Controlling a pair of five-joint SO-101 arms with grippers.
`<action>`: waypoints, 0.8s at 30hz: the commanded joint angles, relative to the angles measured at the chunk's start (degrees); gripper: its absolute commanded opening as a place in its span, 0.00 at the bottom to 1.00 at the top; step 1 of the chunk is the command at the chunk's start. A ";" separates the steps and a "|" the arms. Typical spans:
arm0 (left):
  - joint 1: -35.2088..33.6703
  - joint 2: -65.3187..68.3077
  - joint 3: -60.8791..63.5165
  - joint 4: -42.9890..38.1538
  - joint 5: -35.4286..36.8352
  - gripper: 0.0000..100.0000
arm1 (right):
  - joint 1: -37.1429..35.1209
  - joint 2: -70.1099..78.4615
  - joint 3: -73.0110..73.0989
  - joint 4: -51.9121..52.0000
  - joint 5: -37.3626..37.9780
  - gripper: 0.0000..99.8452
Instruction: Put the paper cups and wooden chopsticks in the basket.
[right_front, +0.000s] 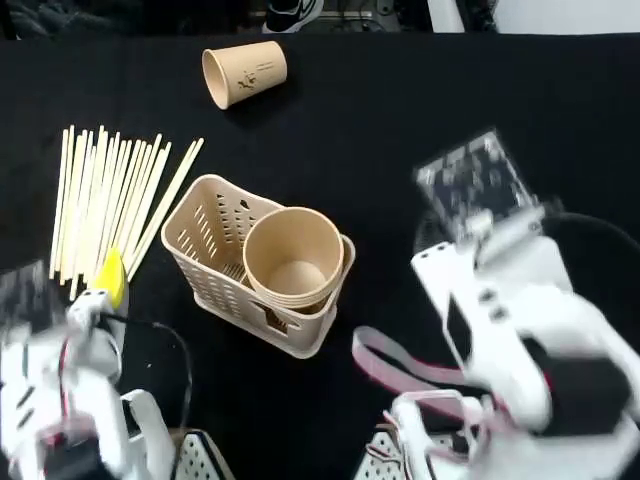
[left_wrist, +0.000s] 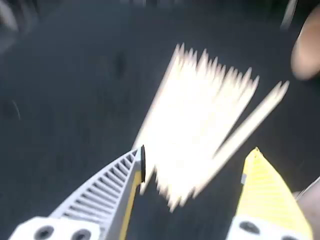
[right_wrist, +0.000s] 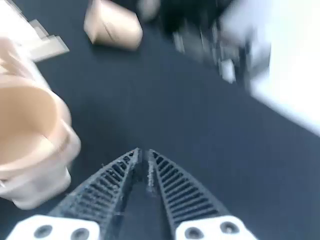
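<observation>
Two arms stand at the near edge of the black table (right_front: 480, 90). At the near left, the left gripper (left_wrist: 199, 151) has its jaws spread wide apart and grips nothing. We see its yellow finger (right_front: 110, 278) just beside the near ends of the wooden chopsticks (right_front: 108, 200), which show beyond the gap between the jaws in the left wrist view. At the near right, the right gripper (right_wrist: 144, 151) has its jaws pressed together, tip against tip, with nothing caught between them, over bare black cloth.

A little farther in, the chopsticks lie flat on the cloth in a loose fan, outside the basket (right_front: 205, 235) and to its left. The outermost stick slants toward the basket's far corner, and we cannot tell whether it touches. The basket, pale and perforated, sits in the middle of the table, turned at an angle to the table edge. Inside its right-hand end a stack of paper cups (right_front: 295, 262) stands upright, mouths up, the rims rising above the basket's wall.

Farthest off, near the table's far edge, a single paper cup (right_front: 243, 72) lies on its side with its mouth facing left, well apart from the basket.
</observation>
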 joint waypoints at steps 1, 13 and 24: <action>7.87 6.86 -16.13 0.79 0.62 0.32 | 8.26 -0.57 16.22 -6.95 1.05 0.01; 24.04 55.12 -50.42 15.03 1.23 0.32 | 17.76 -0.57 55.16 -36.40 0.62 0.01; 28.26 81.85 -59.03 22.33 -9.67 0.30 | 17.67 -0.48 75.38 -56.00 0.97 0.01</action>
